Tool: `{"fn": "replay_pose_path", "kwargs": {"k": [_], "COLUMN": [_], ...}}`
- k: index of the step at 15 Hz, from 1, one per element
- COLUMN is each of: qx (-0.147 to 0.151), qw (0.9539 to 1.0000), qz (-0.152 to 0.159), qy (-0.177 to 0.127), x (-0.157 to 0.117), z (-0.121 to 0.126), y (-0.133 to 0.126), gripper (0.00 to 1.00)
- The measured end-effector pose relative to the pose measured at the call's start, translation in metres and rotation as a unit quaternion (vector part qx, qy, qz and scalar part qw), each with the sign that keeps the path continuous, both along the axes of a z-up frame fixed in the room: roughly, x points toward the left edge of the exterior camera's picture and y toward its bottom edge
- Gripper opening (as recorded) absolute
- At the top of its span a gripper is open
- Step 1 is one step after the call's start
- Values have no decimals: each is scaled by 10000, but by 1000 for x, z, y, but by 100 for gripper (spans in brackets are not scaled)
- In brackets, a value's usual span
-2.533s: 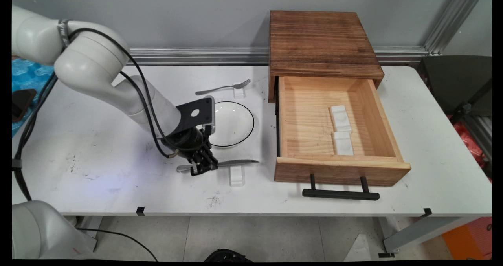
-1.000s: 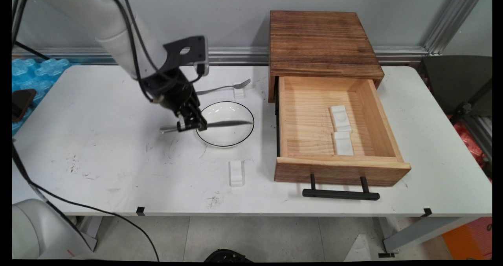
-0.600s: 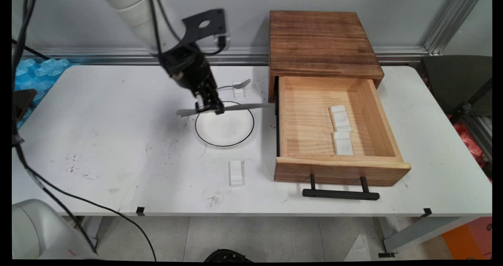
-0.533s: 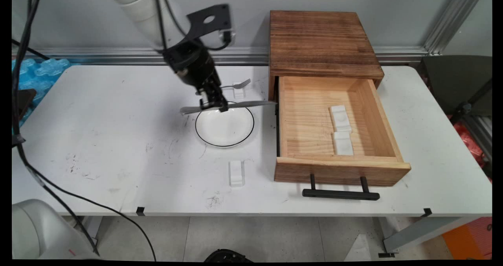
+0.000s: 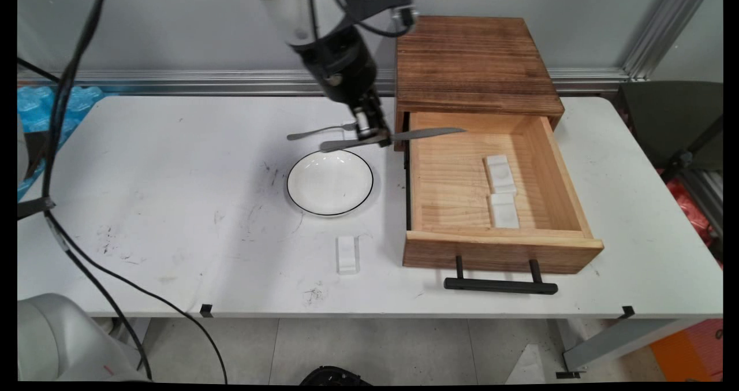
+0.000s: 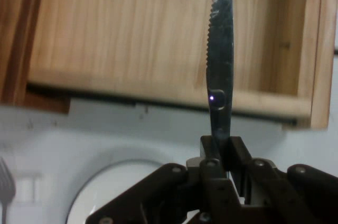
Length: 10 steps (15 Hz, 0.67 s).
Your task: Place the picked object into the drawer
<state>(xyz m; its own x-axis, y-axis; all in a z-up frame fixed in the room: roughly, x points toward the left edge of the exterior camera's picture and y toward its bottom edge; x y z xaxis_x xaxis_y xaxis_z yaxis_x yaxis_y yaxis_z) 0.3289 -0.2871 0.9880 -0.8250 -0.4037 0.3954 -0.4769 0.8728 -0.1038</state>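
Note:
My gripper [image 5: 372, 138] hangs in the air at the left wall of the open wooden drawer [image 5: 563, 166] and is shut on a metal knife [image 5: 427, 133]. The knife lies level, its serrated blade reaching out over the drawer's back left corner and its handle end pointing left. In the hand view the gripper [image 6: 221, 150] pinches the knife [image 6: 221, 49] near the blade's base, with the drawer's floor [image 6: 132, 39] beyond it. Two white rests [image 5: 500, 174] lie inside the drawer. The black-rimmed white plate [image 5: 330, 183] sits on the table below and left of the gripper.
A fork [image 5: 314, 132] lies behind the plate, partly hidden by the gripper. A white rest [image 5: 347, 254] stands on the table in front of the plate. The drawer's dark wooden cabinet [image 5: 470, 62] rises at the back, and its black handle [image 5: 500, 286] juts toward the table's near edge.
The gripper took the knife off the table, lifted it over the plate and carried it right and back; the blade now reaches over the open drawer.

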Motion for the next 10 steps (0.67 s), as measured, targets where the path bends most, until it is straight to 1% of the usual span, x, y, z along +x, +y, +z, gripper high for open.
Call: {"fn": "replay_pose_path", "kwargs": {"k": [5,10], "qx": [-100,-219], "qw": [9998,9990], "qz": [-113,-323], "qy": [153,225], "x": [-44,-79], "z": [1,-13], "y": [-20,-36], "gripper": [0,0]}}
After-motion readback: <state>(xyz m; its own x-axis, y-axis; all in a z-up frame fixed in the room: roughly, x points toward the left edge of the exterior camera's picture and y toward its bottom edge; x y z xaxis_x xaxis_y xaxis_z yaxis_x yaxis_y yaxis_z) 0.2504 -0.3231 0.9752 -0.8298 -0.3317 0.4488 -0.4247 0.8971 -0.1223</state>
